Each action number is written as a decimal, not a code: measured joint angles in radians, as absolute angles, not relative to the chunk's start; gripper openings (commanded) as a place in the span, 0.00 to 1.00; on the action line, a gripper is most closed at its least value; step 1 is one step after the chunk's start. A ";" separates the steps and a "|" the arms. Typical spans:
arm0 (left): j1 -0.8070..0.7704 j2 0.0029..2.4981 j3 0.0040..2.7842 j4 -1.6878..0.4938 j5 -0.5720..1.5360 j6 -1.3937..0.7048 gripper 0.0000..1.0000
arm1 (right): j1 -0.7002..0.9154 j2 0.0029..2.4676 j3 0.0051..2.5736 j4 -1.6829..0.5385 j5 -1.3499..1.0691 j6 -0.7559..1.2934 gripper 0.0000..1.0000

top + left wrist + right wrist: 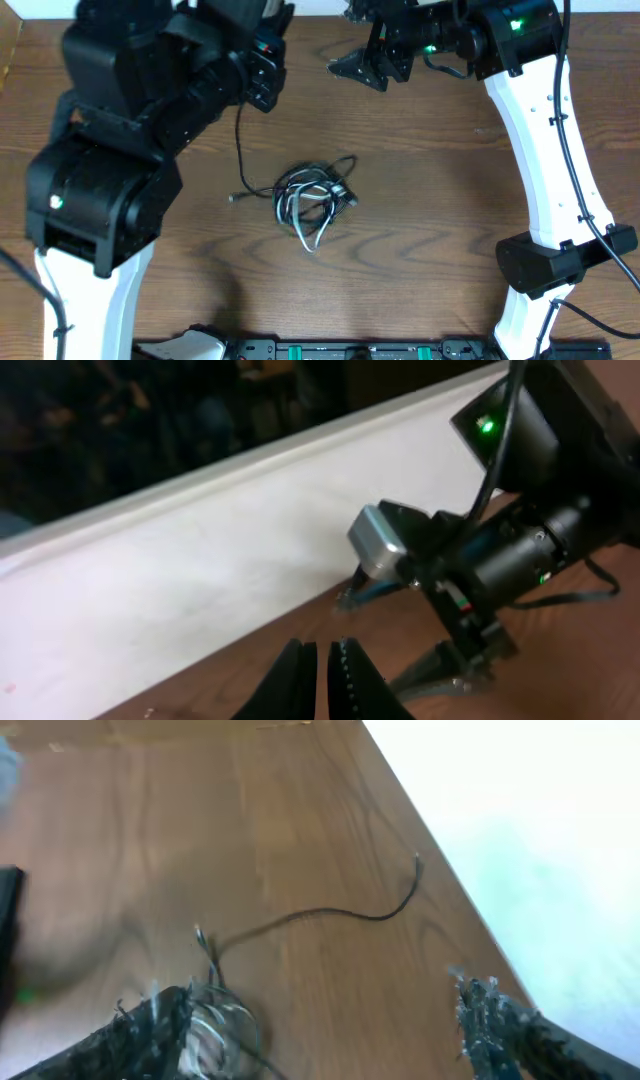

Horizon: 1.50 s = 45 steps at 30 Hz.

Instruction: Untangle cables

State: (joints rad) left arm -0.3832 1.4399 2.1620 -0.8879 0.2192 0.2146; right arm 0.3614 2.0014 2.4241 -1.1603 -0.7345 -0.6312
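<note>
The left arm [120,110] is built of bulky matt-black housings, rounded at the joints, with a small green light [57,202] glowing on one. Below them runs a glossy white plastic link [95,300]. The right arm's long white shell [545,150] carries tiny dark screws and a thin black wire [578,165] along its edge, then meets a black collar [555,260] – a green lamp [517,24] shines near its wrist. A silver-grey boxy camera [378,545] sits there. The left gripper [323,680] has smooth, tapered black fingers [296,685]; the right gripper [325,998] has black fingers [495,1025] with a rough, grey-flecked surface.
</note>
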 measured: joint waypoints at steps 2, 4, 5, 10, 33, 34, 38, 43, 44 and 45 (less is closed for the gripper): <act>-0.383 1.436 2.178 -0.926 0.192 0.218 0.15 | 0.361 2.001 2.424 -1.159 -0.669 -0.633 0.94; -0.383 1.438 2.179 -0.955 0.173 0.221 0.29 | 0.361 2.001 2.424 -1.172 -0.541 -0.596 0.94; -0.383 1.440 2.179 -0.968 0.170 0.221 0.34 | 0.361 2.001 2.424 -1.185 -0.491 -0.579 0.93; -0.382 1.483 2.180 -1.037 0.116 0.199 0.52 | 0.361 2.003 2.424 -1.290 -0.284 -0.506 0.91; -0.386 1.494 1.314 -0.890 0.052 -0.027 0.49 | 0.192 1.944 2.424 -1.216 0.150 -0.245 0.99; -0.391 1.476 1.265 -0.861 0.060 -0.027 0.49 | 0.192 1.931 2.424 -1.222 0.150 -0.245 0.99; -0.419 1.442 1.098 -0.762 0.091 -0.025 0.49 | 0.192 1.913 2.424 -1.222 0.146 -0.245 0.99; -0.465 1.442 0.955 -0.649 0.128 0.008 0.48 | 0.192 1.913 2.424 -1.238 0.127 -0.241 0.99; -0.468 1.442 0.924 -0.611 0.131 0.014 0.49 | 0.192 1.913 2.424 -1.240 0.122 -0.238 0.99; -0.468 1.442 0.894 -0.578 0.133 0.020 0.48 | 0.192 1.913 2.424 -1.244 0.115 -0.237 0.99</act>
